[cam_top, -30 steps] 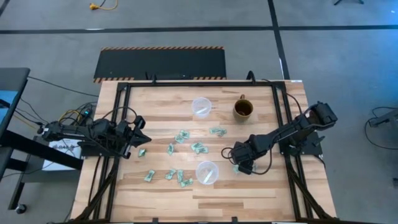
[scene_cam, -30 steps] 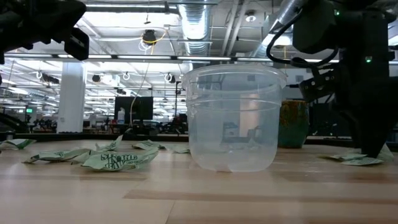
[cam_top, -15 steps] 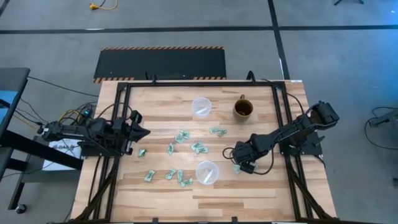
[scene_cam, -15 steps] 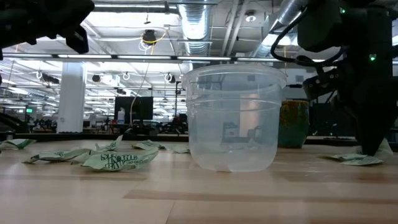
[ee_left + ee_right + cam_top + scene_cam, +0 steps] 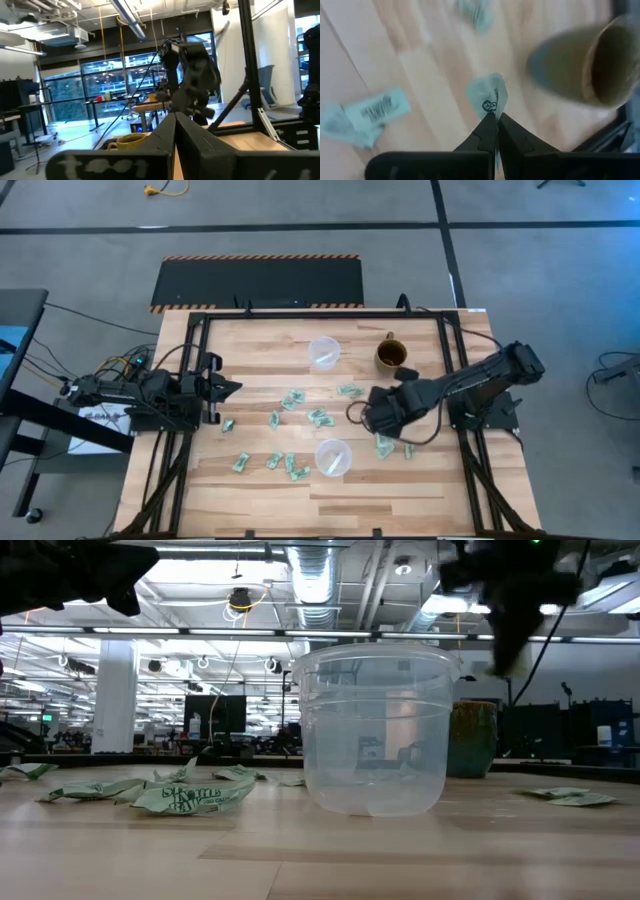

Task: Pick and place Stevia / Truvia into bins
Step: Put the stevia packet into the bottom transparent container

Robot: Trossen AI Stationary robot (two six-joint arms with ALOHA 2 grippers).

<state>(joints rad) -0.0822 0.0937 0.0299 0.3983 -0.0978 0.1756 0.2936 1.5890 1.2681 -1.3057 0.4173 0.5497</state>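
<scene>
Left gripper (image 5: 232, 387): left-centre, fingers pressed together, idle.
Packets (image 5: 288, 464): scattered mid-counter (image 5: 250, 340).
Cups: near cup (image 5: 333, 457) lower centre, far cup (image 5: 324, 351) upper centre.
Right gripper (image 5: 368, 416): risen off counter, swung left, fingers pinching one packet (image 5: 488, 96); drop pending.

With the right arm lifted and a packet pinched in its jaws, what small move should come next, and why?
Probably carry it sideways to above the near cup. The right gripper is shut on a packet, raised off the table between the mug and that cup, which looks empty in the low view. The left gripper waits shut at the table's left edge.
</scene>
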